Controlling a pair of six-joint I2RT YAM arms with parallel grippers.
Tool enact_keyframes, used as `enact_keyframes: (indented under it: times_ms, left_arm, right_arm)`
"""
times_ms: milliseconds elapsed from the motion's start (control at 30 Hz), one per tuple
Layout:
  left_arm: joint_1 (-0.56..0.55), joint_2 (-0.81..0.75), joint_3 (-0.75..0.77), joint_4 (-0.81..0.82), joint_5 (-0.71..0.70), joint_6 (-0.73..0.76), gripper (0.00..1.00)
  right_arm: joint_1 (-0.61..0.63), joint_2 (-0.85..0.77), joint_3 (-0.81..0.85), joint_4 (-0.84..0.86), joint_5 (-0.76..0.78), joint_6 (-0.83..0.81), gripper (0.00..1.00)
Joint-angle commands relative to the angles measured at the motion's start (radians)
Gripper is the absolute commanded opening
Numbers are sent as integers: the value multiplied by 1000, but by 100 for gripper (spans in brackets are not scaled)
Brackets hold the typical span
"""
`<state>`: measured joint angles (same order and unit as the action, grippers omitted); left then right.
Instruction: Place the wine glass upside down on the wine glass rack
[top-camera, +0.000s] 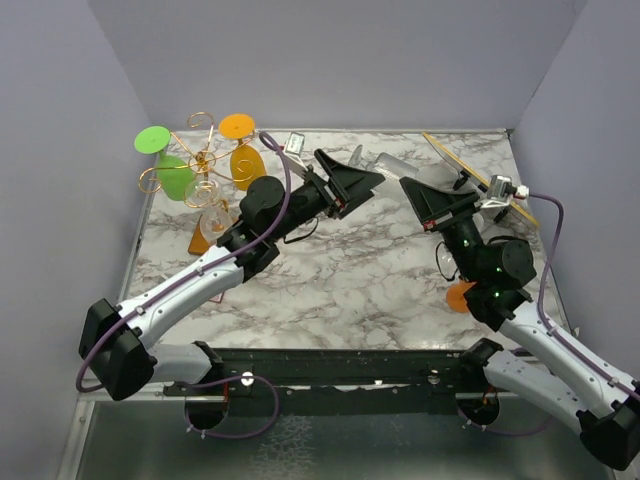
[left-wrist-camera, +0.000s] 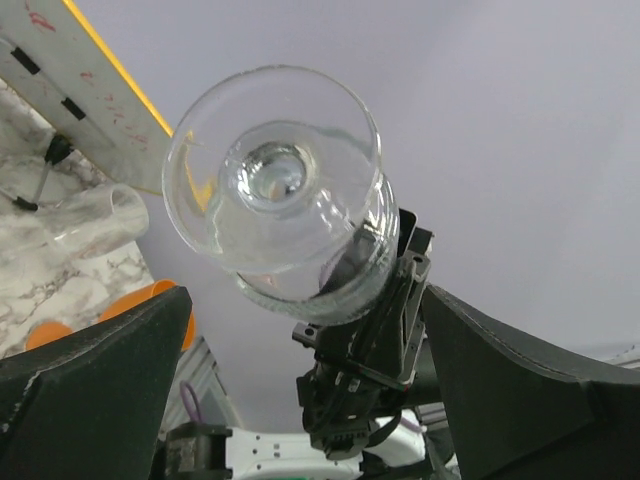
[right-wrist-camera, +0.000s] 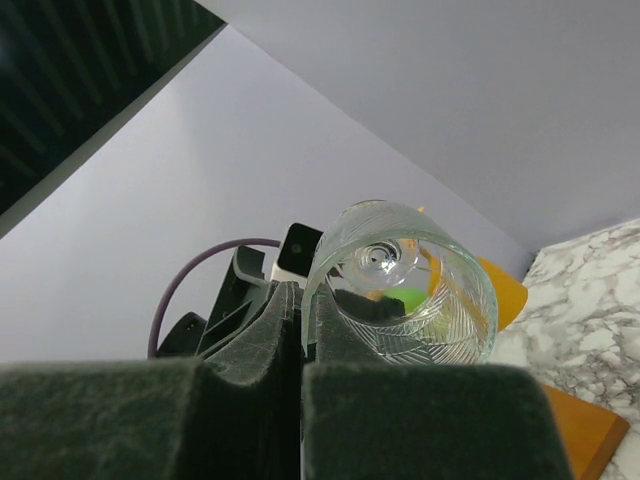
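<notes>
Now: log wine glass (left-wrist-camera: 275, 190) aloft, well apart from wine glass rack (top-camera: 203, 160), right tool (right-wrist-camera: 302, 310) clenched on its bowl wall, left tool (top-camera: 372, 178) spread wide by foot; treat as light, rigid, slick, brittle, likely best taken at stem.

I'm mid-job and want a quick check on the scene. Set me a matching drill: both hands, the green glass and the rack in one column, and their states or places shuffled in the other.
Column one:
1. left hand
2. right hand
3. green wine glass
4. wine glass rack

Column two:
A. hanging on the wine glass rack
B. open, holding nothing
C. standing at the far left corner of the table
D. shut on the clear wine glass

Pairs: 1-B, 2-D, 3-A, 4-C
</notes>
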<state>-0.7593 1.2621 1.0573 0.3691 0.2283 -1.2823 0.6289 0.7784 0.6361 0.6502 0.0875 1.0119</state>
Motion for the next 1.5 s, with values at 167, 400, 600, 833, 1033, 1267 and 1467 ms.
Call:
enact_keyframes:
  times_ms: [167,400,600,833,1033,1267,1467]
  left_arm:
    - [-28,34,42,145,-161,-39,99]
    - [-31,35,26,198,-143,-77,84]
    - [-33,69,36,231,-47,-115,79]
    - [-35,69,33,246,-18,-112,79]
    - [-35,58,28,249,-34,-92,65]
    - [-34,45,35,254,-38,-18,43]
    - [-21,34,20,255,-27,28,39]
  right_arm:
    - [0,29,-6,220,-73,80,1]
    - [1,31,-18,217,-80,86,1]
    - [1,43,-28,227,-80,92,1]
    - [1,55,-21,229,-81,90,1]
    - [1,57,-27,233,-114,92,1]
    - [1,4,-18,94,-126,64,9]
    - [1,-58,11,-99,-92,47,50]
